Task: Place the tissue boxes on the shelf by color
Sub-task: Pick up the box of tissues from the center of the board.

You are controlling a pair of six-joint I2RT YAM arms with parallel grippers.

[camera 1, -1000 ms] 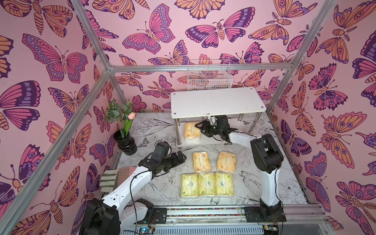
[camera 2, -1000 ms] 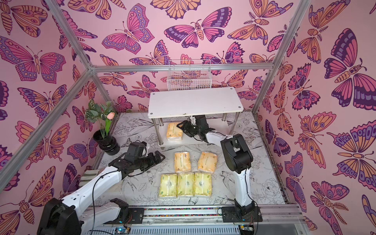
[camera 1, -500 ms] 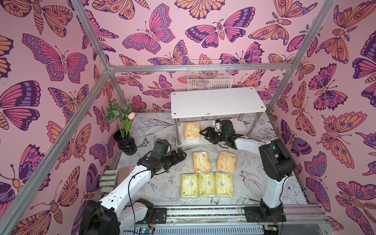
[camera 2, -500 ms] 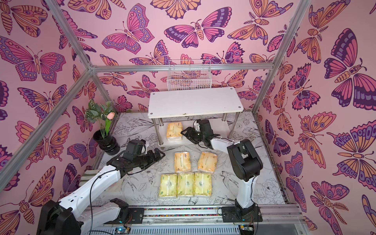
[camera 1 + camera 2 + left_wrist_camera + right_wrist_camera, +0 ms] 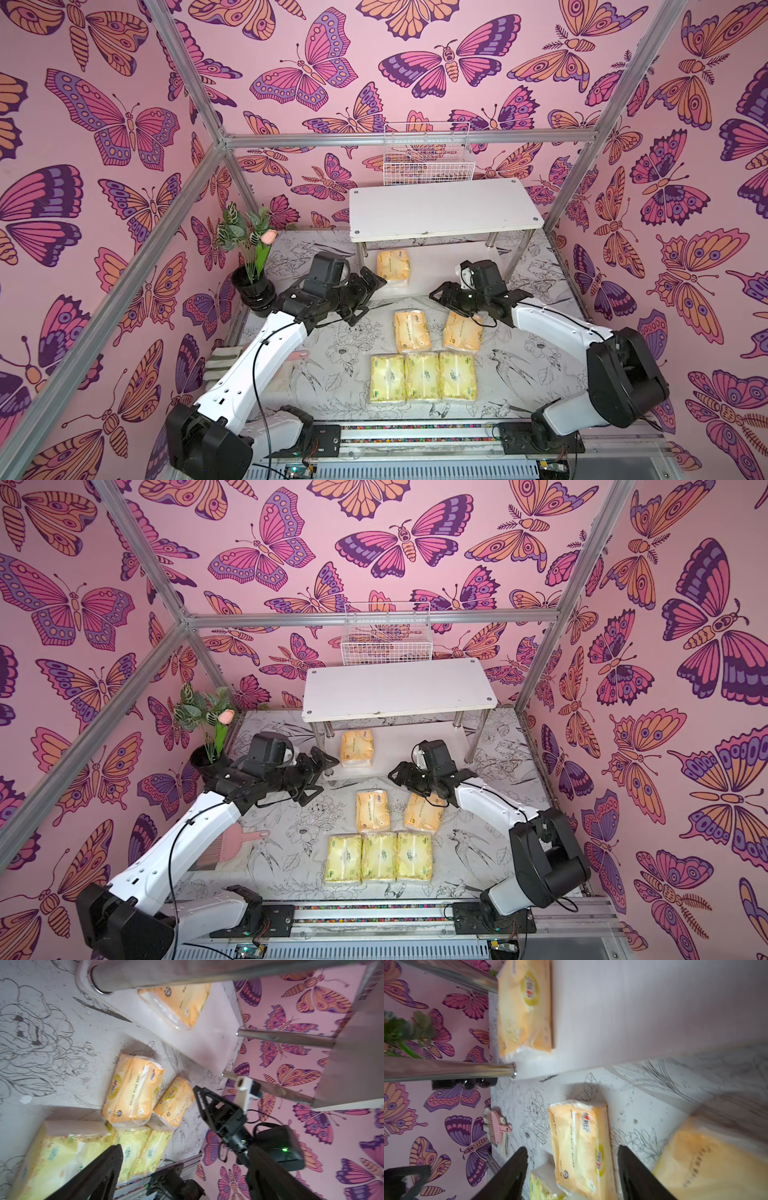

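The shelf (image 5: 444,210) (image 5: 399,690) stands at the back, and one orange tissue box (image 5: 392,266) (image 5: 356,748) lies at the left end of its lower board. Two more orange boxes (image 5: 411,330) (image 5: 462,332) lie on the table in front. Three pale yellow-green boxes (image 5: 422,376) (image 5: 378,856) form a row nearer the front. My right gripper (image 5: 440,301) (image 5: 572,1149) hovers open just above the two loose orange boxes (image 5: 581,1142), holding nothing. My left gripper (image 5: 368,299) (image 5: 185,1148) is open and empty, left of the shelf's front-left leg.
A white wire basket (image 5: 428,158) hangs behind the shelf. A potted plant (image 5: 253,266) stands at the back left. A pink brush (image 5: 237,845) lies under my left arm. Chrome shelf legs (image 5: 446,1069) and metal frame posts (image 5: 582,166) stand close by.
My right gripper has drawn back out from under the shelf towards the front and now hangs over the loose orange boxes. My left gripper has edged a little towards the shelf.
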